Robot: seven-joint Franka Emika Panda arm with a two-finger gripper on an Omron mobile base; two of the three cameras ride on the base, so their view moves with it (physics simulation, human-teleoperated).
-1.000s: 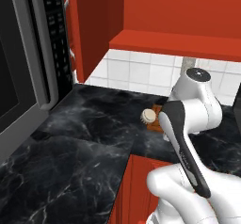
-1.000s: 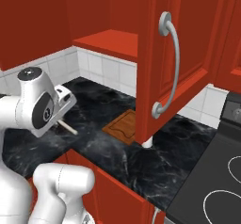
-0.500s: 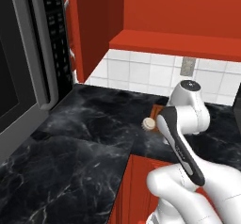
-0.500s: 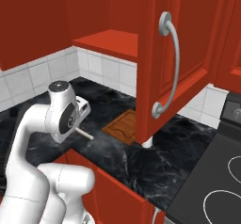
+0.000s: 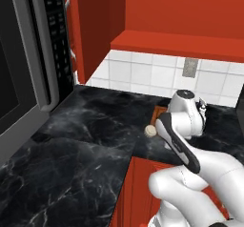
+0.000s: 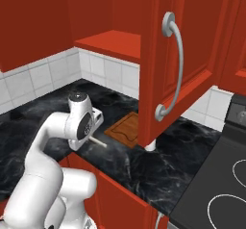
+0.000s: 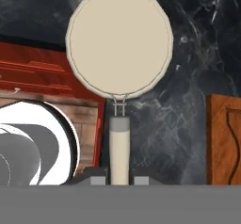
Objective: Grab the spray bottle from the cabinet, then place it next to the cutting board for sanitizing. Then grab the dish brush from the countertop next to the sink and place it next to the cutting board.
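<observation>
My gripper (image 7: 119, 178) is shut on the handle of the dish brush (image 7: 119, 42), whose round cream head points away from the hand. Over the black countertop (image 5: 86, 126), the brush head (image 5: 150, 131) hangs near the front edge. The thin handle (image 6: 99, 142) pokes out of the gripper (image 6: 91, 134) just left of the brown cutting board (image 6: 126, 129), whose edge also shows at the right (image 7: 226, 138). A white base (image 6: 150, 146), likely the spray bottle, stands right of the board, mostly hidden by the open cabinet door (image 6: 187, 55). The cabinet shelf (image 6: 115, 43) is bare.
A microwave (image 5: 28, 64) stands at the left end of the counter. A black stove top (image 6: 226, 184) lies at the right. The open red door hangs low over the counter by the board. A wall outlet (image 5: 190, 67) sits on the white tiles.
The arm has swung right and a little lower with the brush in its grip, bringing the hand closer to the cutting board.
</observation>
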